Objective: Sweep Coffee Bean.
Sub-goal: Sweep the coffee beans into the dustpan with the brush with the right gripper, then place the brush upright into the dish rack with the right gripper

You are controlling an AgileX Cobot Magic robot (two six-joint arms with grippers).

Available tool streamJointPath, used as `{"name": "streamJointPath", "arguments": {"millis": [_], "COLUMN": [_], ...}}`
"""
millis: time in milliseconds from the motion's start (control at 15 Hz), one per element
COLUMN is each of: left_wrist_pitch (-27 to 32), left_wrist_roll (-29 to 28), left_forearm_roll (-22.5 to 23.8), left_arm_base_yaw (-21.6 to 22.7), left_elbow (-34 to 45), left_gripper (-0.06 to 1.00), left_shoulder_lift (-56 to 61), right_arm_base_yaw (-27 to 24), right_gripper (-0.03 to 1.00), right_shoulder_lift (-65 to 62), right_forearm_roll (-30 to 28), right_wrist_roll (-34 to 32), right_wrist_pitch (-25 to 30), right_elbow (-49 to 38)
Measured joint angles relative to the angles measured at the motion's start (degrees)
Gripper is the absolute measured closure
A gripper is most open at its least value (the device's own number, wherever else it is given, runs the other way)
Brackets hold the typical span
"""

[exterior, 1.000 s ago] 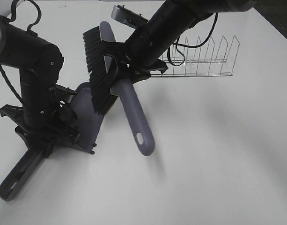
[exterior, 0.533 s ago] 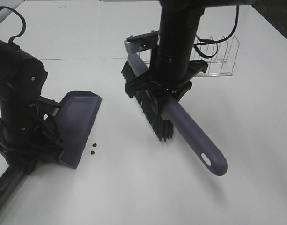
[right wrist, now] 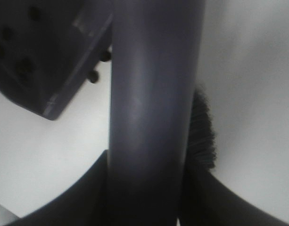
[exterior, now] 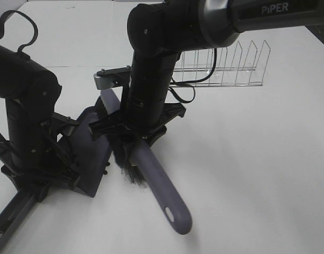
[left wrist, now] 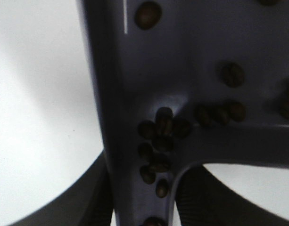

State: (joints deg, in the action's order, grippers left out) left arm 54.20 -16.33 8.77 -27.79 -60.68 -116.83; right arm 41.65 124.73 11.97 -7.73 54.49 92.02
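Note:
The purple-grey dustpan (exterior: pixel 94 151) lies on the white table at the left, and my left gripper (exterior: pixel 43 177) is shut on its handle (exterior: pixel 11 222). The left wrist view shows several coffee beans (left wrist: pixel 156 141) gathered inside the dustpan (left wrist: pixel 182 56). My right gripper (exterior: pixel 134 133) is shut on the brush handle (exterior: pixel 164 198), with the black bristles (exterior: pixel 129 173) down on the table right at the pan's lip. The right wrist view shows the brush handle (right wrist: pixel 153 94) and two loose beans (right wrist: pixel 93 76) on the table beside the pan's edge (right wrist: pixel 50 106).
A clear wire dish rack (exterior: pixel 228 69) stands at the back right. The white table (exterior: pixel 257 169) stretches bare to the right and front of the brush.
My right arm has swung the brush left and down, from the table's middle to the dustpan's lip. The two loose beans now lie by the bristles. The dustpan has shifted slightly.

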Motion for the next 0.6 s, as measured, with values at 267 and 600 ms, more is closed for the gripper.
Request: {"name": "streamJointPath", "arguments": {"millis": [267, 600], "left_wrist_pitch": [-0.4, -0.5], "left_wrist_roll": [-0.1, 0.0], "left_forearm_roll": [-0.5, -1.0], "left_arm_base_yaw": [0.0, 0.1], "left_elbow": [0.2, 0.2], "left_gripper": [0.61, 0.61], "left_shoulder_lift": [0.0, 0.1], "right_arm_base_yaw": [-1.0, -7.8], "right_gripper": [0.6, 0.6], "right_shoulder_lift": [0.6, -1.7], "right_forearm_roll": [24.2, 34.7], "right_wrist_roll": [14.1, 24.9], "right_wrist_pitch": [-9.2, -10.3], "right_elbow": [-0.2, -0.3]}}
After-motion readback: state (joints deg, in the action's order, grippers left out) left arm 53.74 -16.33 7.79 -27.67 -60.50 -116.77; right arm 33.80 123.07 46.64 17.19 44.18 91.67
